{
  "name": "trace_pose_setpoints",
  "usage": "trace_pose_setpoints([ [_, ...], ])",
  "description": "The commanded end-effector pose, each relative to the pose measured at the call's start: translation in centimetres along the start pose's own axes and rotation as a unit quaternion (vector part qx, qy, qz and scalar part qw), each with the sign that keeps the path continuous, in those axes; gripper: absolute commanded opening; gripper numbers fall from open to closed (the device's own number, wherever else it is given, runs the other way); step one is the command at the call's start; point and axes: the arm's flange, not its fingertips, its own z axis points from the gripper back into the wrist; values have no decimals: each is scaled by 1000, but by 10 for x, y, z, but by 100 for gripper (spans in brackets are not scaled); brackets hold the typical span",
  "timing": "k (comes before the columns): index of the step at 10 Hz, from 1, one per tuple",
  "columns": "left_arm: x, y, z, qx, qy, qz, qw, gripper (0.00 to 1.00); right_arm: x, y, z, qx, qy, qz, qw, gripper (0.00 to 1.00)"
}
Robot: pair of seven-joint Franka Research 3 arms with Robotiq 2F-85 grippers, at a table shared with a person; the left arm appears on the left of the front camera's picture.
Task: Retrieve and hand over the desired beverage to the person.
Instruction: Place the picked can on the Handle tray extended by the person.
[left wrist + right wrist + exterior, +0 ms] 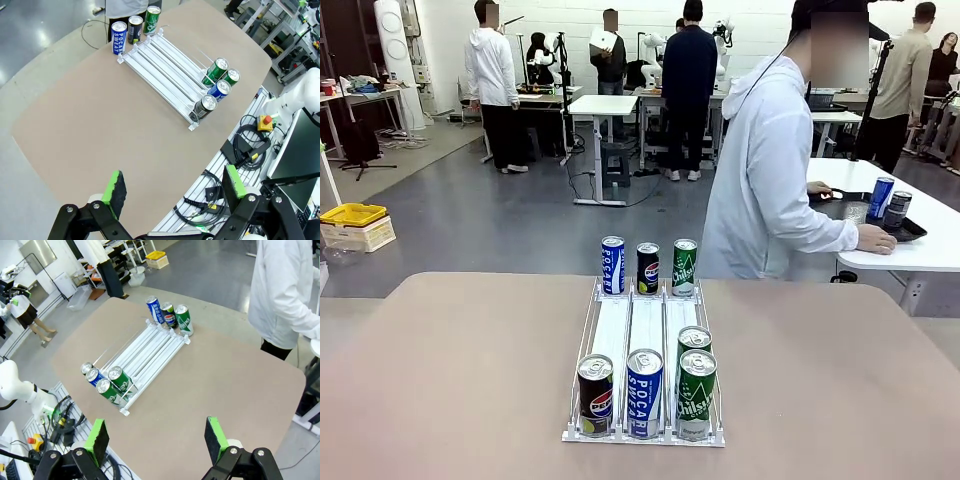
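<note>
On your tan counter [450, 380] a white rack [645, 325] holds four cans [645, 392] at its near end; three more cans [647, 267] stand beyond its far end. The person [770, 170] faces another table. Both sets of fingers [172, 187] [155, 437] hang released, well above the counter

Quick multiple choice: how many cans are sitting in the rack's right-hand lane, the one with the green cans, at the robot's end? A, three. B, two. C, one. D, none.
B: two green cans stand one behind the other in the right lane of the rack, while the other two lanes hold a single can each at that end.
</note>
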Motion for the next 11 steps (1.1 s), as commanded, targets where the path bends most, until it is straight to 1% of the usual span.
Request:
trace_pose_setpoints([
  [1,-1,0,1,0,3,-5,1000,100,3,0,0,16,-14,4,1000,100],
  [11,-1,0,1,0,3,-5,1000,100,3,0,0,16,-14,4,1000,100],
])
